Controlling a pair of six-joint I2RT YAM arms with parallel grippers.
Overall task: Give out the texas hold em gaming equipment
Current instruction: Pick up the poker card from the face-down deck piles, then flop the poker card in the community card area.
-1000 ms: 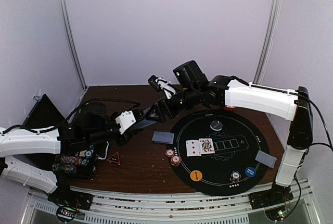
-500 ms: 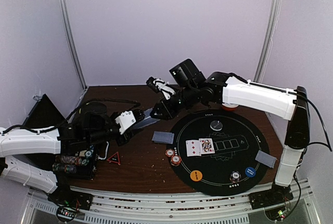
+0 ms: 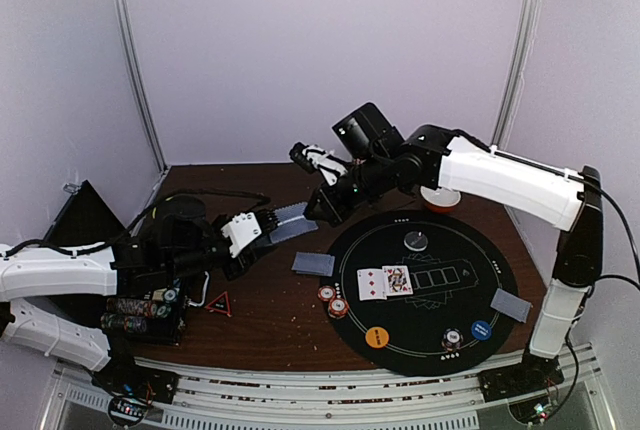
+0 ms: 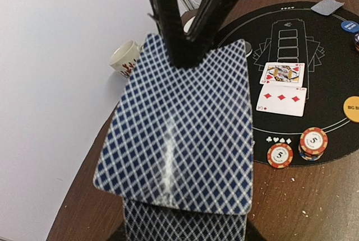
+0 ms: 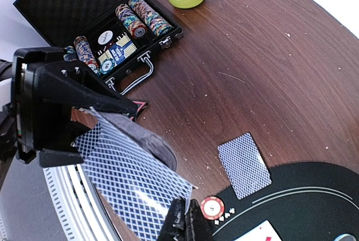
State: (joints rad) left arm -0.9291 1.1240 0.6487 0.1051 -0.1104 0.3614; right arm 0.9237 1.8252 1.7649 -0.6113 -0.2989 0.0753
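The right tool [image 5: 185, 221] is pinched shut on the far edge of the top card [image 4: 179, 129]. This card sits slid forward off the deck [image 4: 168, 224], which the left tool [image 3: 262, 232] clamps above the bench [image 3: 270, 320]. The deck is probably held there so that single cards peel off for dealing onto the mat [image 3: 415, 330] nearby.

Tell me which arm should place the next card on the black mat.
Right. The right gripper pinches the top card at its far edge, and the black mat lies on that side. The left gripper is occupied holding the deck.
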